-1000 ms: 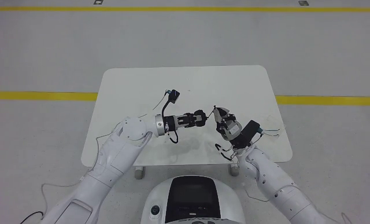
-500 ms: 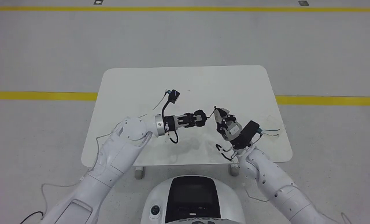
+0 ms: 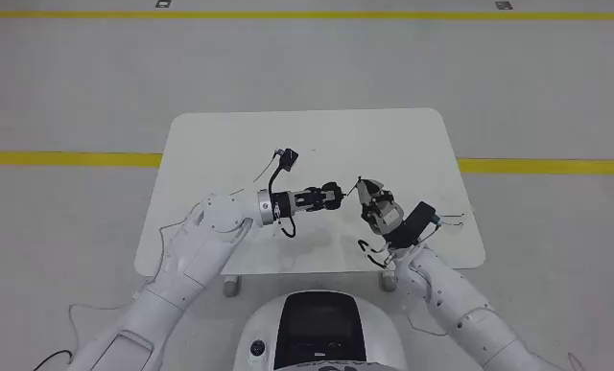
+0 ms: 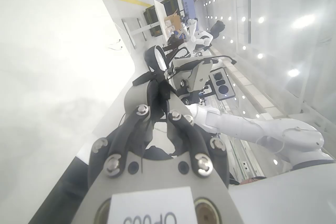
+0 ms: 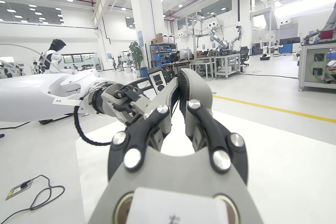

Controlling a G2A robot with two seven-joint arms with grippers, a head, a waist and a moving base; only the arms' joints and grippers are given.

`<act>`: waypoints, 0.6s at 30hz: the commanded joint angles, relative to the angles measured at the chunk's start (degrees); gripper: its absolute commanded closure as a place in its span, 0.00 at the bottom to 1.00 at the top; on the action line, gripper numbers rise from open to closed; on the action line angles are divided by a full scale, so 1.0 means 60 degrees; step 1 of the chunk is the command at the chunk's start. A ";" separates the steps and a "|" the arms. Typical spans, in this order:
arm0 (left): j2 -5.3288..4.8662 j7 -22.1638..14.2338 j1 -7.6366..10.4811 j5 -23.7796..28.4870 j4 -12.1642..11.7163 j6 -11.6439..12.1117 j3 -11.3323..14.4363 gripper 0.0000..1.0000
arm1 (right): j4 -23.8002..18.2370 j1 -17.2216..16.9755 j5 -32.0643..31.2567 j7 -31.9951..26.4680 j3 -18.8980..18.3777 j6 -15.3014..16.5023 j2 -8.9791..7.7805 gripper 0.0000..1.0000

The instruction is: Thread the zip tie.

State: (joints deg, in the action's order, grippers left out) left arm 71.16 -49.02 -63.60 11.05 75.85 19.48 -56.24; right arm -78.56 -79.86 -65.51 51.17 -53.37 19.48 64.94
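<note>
Zip tie: where have you got it? (desk)

Me: Up off the surface, in the air over its middle, between my two hands. My left hand is clamped on the black strap. Just beside it, my right hand is pinched tight. I can see a thin dark strand in the pinch, which I take to be the other end.

Desk: How will it handle?

Me: Light, thin and springy, I'd judge, and the plastic looks slick. It will bow if I hold it far from the tip. So I want each grip close to the end being fed, and firm enough that the strap can't twist or slide.
</note>
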 commanded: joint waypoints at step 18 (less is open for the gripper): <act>0.0000 0.0000 0.0000 0.0000 0.0000 0.0000 0.0000 1.00 | 0.0054 0.0094 0.0072 0.0101 0.0096 0.0000 -0.0019 1.00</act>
State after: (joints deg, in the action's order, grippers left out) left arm 71.16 -49.02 -63.60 11.05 75.85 19.48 -56.24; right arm -78.25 -79.30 -65.08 51.84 -52.79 19.48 64.83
